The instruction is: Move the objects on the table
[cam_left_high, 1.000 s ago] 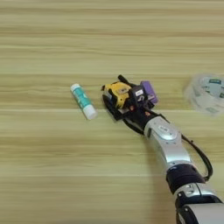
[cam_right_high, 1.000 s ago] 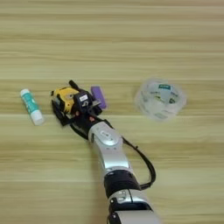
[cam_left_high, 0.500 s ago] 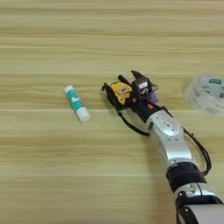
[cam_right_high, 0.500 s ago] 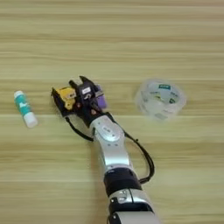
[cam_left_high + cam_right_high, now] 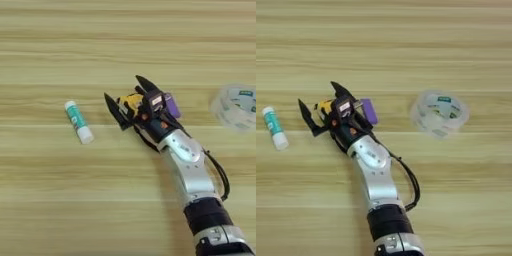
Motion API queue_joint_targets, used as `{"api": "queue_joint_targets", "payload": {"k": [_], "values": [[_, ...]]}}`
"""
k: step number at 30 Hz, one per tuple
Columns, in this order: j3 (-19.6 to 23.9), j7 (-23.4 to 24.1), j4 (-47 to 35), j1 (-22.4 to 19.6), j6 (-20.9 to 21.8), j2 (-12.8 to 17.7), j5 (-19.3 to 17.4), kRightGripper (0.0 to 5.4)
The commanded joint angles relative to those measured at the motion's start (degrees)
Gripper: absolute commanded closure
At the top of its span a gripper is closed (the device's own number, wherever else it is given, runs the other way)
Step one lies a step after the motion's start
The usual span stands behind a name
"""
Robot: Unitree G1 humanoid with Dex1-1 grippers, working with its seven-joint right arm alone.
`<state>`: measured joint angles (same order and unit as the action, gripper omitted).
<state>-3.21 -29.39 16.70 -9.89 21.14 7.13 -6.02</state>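
Straddling the half-hidden tape measure (image 5: pixel 131 101), the right gripper's (image 5: pixel 123 95) fingers (image 5: pixel 114 109) stand spread apart.

tube (image 5: pixel 78 121) white, teal label | tape measure (image 5: pixel 131 101) yellow-black | table (image 5: pixel 125 45) light tan, streaked

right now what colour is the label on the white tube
Teal, on the white tube; it shows best in the left eye view.

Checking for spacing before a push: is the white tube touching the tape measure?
Apart. Left eye view shows bare wood between the tube and tape measure.
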Motion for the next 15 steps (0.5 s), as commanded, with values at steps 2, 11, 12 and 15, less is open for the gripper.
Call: {"api": "queue_joint_targets", "payload": {"k": [2,11,12,15], "values": [[-3.42,-1.07,-7.85,0.76,-1.99,-0.51,-0.14,0.04],[-8.96,-1.70,-8.44,3.29,-3.24,-1.84,2.26,0.04],[-9.30,-1.58,-8.26,3.17,-3.44,-1.96,2.55,0.04],[-11.01,-1.50,-7.70,2.69,-4.32,-2.30,4.05,0.04]]}}
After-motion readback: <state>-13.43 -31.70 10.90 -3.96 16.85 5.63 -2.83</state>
